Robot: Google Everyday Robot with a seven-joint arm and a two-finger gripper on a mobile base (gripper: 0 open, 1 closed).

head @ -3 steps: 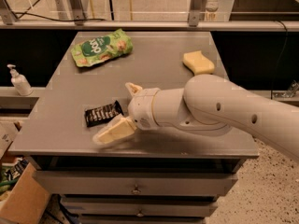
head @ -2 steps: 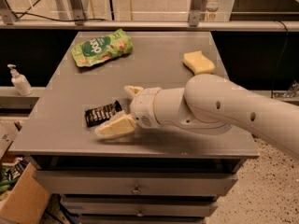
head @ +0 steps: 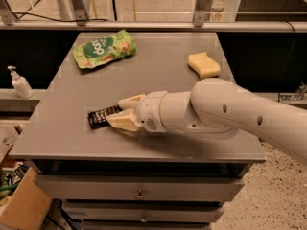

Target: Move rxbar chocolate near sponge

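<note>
The rxbar chocolate [head: 101, 117], a small black wrapper with white lettering, lies near the front left of the grey table [head: 158, 73]. My gripper [head: 116, 112] reaches in from the right. Its cream fingers [head: 123, 122] close on the bar's right end, one on the far side and one on the near side. The bar rests on the table top. The sponge [head: 203, 64], a pale yellow wavy block, sits at the back right of the table, well apart from the bar. My white arm [head: 225, 114] covers the table's front right.
A green snack pouch [head: 104, 49] lies at the back left of the table. A soap dispenser [head: 20, 83] stands on a ledge to the left. Drawers [head: 139, 194] sit below the table front. A cardboard box [head: 21, 207] is on the floor at the lower left.
The two fingers have drawn together around the bar's right end; earlier they stood wider apart. The bar and sponge have not moved.
</note>
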